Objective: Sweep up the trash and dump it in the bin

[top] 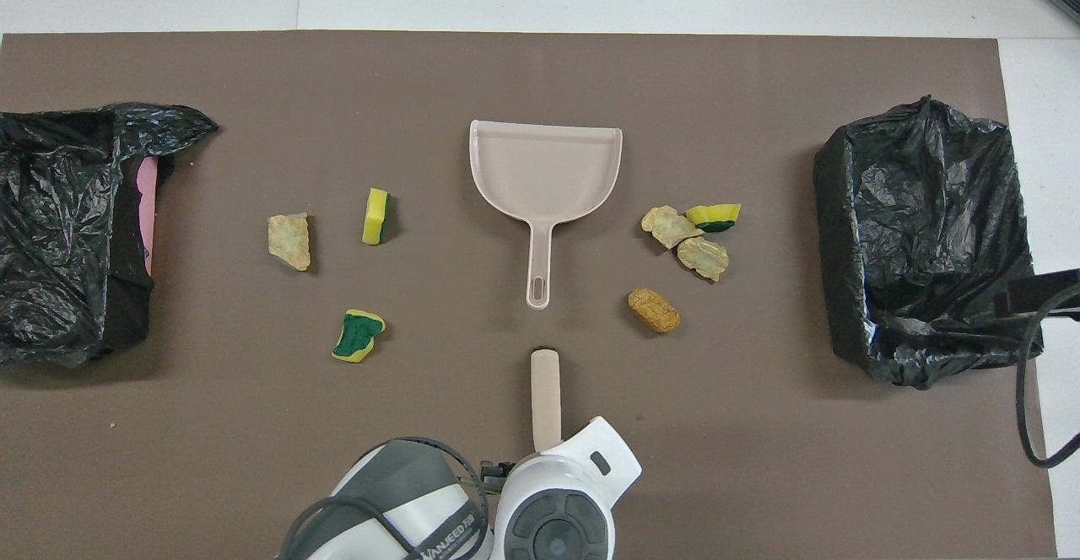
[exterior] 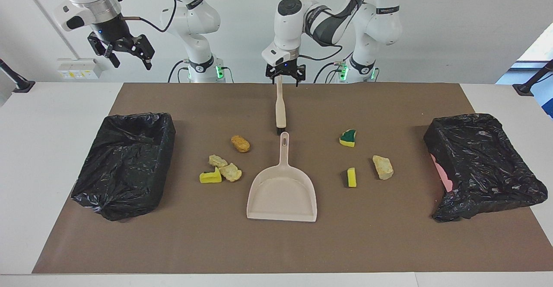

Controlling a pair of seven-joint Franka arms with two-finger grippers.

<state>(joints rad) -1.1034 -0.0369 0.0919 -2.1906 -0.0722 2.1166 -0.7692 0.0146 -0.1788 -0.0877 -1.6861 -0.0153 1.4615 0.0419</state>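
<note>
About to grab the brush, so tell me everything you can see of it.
The brush is slim beige plastic with a short dark bristle tuft, lying flat on the brown mat. Its bristle end points at the dustpan handle, not touching it. The open left gripper hangs over its handle end; contact isn't visible.

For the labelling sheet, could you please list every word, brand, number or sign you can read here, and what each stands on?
"VANJEED": partly cut-off lettering on the grey strap around the left arm, overhead view; the lettering after it is hidden.
Small dark lettering on the left arm's upper link, facing view: too small to read.
The brush, dustpan, trash scraps and bins carry no text.
</note>
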